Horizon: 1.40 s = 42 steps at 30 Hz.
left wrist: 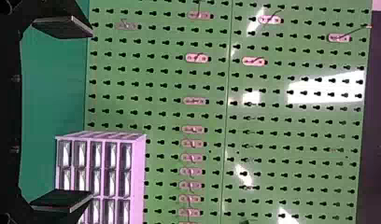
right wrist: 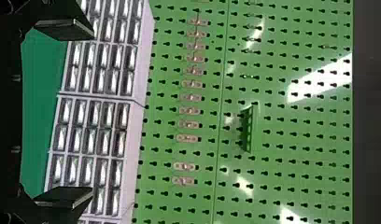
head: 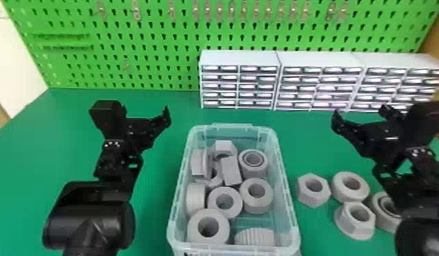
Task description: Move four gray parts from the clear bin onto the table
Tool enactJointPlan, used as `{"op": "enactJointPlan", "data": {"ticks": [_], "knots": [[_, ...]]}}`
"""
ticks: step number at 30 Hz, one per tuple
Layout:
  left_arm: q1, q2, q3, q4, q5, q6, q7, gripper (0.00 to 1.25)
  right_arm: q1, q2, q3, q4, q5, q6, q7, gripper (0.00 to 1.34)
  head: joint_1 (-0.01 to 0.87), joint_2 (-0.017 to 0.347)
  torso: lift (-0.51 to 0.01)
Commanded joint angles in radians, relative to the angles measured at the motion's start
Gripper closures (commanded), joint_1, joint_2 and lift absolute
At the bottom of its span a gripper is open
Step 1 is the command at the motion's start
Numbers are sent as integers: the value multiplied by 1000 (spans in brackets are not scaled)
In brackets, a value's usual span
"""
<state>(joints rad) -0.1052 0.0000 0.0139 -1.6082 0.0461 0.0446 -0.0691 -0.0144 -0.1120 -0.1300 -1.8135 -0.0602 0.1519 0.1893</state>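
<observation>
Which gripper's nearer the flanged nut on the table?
Right. The right gripper is beyond the flanged nut; the left gripper is well to its left, across the clear bin.

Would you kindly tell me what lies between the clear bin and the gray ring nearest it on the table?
In the head view, a gray hex nut lies between the clear bin and that ring.

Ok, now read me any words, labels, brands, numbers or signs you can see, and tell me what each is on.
No text can be read.
Clear bin, near end: dark marks, cut off, unreadable.
Drawer cabinets: any labels too small to read.
White panel at far left: marks too faint to read.
Gray parts: no lettering I can make out.
</observation>
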Motion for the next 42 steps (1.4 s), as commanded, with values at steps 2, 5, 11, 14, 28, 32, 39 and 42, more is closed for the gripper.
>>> {"op": "enactJointPlan", "data": {"ticks": [2, 5, 11, 14, 28, 32, 39, 42], "knots": [[1, -3, -2, 2, 0, 0, 0, 73, -7, 0, 9, 3, -4, 0, -1, 127, 693, 72, -52], [1, -3, -5, 7, 0, 0, 0, 73, -7, 0, 7, 3, -4, 0, -1, 127, 693, 72, -52], [-1, -3, -9, 11, 0, 0, 0, 73, -4, 2, 4, 3, -3, 0, -7, 127, 693, 72, -52], [-1, -3, -11, 14, 0, 0, 0, 73, -4, 0, 12, 5, -3, 0, -14, 127, 693, 72, -52], [-2, -3, -23, 28, 1, 0, 0, 73, 7, -6, 56, 16, -16, -3, -45, 150, 693, 72, -52], [-2, -3, -22, 28, 3, 0, 0, 73, 5, -8, 64, 17, -18, -3, -47, 150, 693, 72, -52], [-4, -3, -23, 28, 3, 0, 0, 73, 5, -8, 66, 19, -20, -3, -48, 150, 693, 72, -52], [-4, -3, -23, 28, 5, 0, 0, 73, 8, -6, 63, 19, -20, -3, -48, 150, 693, 72, -52]]}}
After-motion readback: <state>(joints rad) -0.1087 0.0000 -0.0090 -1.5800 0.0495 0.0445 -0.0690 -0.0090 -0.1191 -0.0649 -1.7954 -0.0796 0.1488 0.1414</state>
